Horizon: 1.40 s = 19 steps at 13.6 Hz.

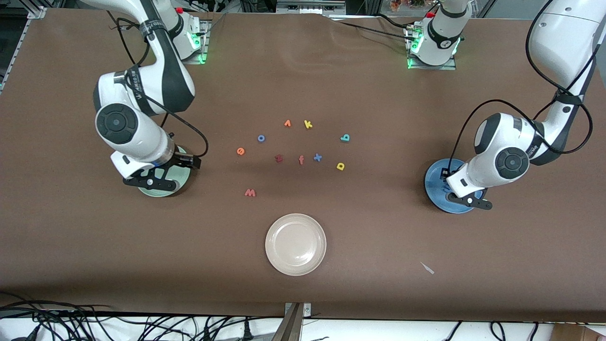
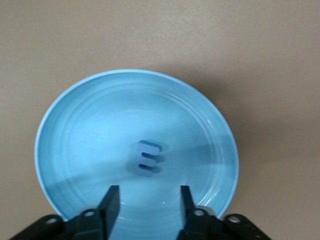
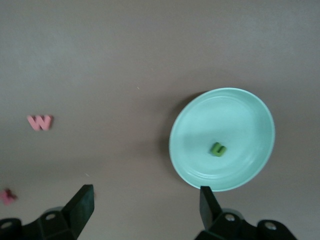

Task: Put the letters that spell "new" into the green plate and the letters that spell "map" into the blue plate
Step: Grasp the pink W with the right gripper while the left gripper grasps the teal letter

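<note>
— So how far along is the sorting?

— One letter in each plate, by my reckoning. The tiny blue foam m (image 2: 148, 158) lies flat in the round mid-blue shallow plate (image 2: 75, 125) at the left arm's end of the table, and the left gripper (image 2: 150, 205) hangs over it with its jaws apart and nothing between them.

— And the green side?

— The small green foam n (image 3: 218, 148) sits in the round pale mint-green plate (image 3: 240, 107) at the right arm's end. The right gripper (image 3: 145, 202) is over the table beside that plate — jaws wide, empty.

— What is left?

— Four letters, all loose mid-table. The pinkish-red foam w (image 1: 250, 192) is the one nearest the front camera; the orange foam e (image 1: 240, 151) is farther off. For the blue plate, the yellow foam a (image 1: 340, 166) and the teal foam p (image 1: 345, 138) wait toward the left arm's end.

— Anything to avoid?

— The round cream-white plate (image 1: 284, 227), and the dark red z (image 1: 279, 158), pink f (image 1: 301, 160), blue x (image 1: 317, 157) and yellow k (image 1: 308, 124).
</note>
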Tool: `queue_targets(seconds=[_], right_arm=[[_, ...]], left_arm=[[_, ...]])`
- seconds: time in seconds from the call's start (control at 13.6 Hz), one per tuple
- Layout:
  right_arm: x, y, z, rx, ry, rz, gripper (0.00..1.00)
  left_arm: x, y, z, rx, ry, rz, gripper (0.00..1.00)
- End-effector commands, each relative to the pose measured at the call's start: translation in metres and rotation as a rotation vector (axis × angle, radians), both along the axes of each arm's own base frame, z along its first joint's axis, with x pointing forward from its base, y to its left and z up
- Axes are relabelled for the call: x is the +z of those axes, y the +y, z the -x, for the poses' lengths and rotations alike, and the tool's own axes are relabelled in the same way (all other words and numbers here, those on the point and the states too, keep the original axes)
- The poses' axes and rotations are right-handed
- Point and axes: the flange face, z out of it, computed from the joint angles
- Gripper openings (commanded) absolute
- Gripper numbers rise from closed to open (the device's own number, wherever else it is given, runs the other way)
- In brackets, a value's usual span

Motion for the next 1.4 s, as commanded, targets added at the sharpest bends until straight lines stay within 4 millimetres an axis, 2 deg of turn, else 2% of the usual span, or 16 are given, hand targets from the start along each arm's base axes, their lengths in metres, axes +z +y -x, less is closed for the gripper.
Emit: queue_targets(seconds=[0.0,0.07,0.22,0.37,0.44,0.59,0.74,0.81,0.88,1.03,1.1,1.25,1.32], right_arm=[[-0.033,0.042,-0.008,-0.101,-0.032,-0.052,0.92],[-0.045,0.056,-0.010,-0.160,-0.054,-0.057,0.90],[-0.056,0.061,-0.018,-0.274,-0.072,-0.057,0.90],[-0.070,0.077,-0.015,-0.349,-0.056,-0.056,0.91],[-0.077,0.077,-0.015,-0.364,-0.056,-0.053,0.91],[-0.086,0.082,-0.020,-0.484,-0.098,-0.060,0.90],[-0.101,0.094,-0.019,-0.673,-0.113,-0.081,0.90],[-0.105,0.107,-0.017,-0.765,-0.117,-0.116,0.90],[-0.105,0.111,-0.019,-0.845,-0.140,-0.143,0.90],[-0.134,0.110,-0.019,-0.956,-0.139,-0.126,0.90],[-0.145,0.117,-0.018,-1.010,-0.150,-0.136,0.90],[-0.155,0.129,-0.010,-1.060,-0.147,-0.139,0.90],[-0.157,0.128,-0.012,-1.084,-0.141,-0.145,0.88]], left_arm=[[0.007,-0.016,0.000,0.006,-0.011,0.007,1.00],[0.012,-0.035,0.002,0.044,-0.013,0.032,1.00],[0.023,-0.064,0.009,0.113,-0.028,0.037,1.00],[0.026,-0.101,0.023,0.185,-0.026,0.041,1.00],[0.027,-0.120,0.031,0.203,-0.027,0.045,1.00],[0.027,-0.146,0.052,0.251,-0.046,0.043,1.00],[0.021,-0.174,0.085,0.300,-0.092,0.069,1.00],[0.018,-0.191,0.099,0.337,-0.100,0.070,1.00],[0.015,-0.208,0.111,0.377,-0.098,0.067,1.00],[0.010,-0.239,0.130,0.429,-0.091,0.058,1.00],[0.009,-0.256,0.140,0.432,-0.089,0.053,1.00],[0.005,-0.283,0.159,0.431,-0.098,0.036,1.00],[-0.002,-0.296,0.169,0.418,-0.095,0.027,1.00]])
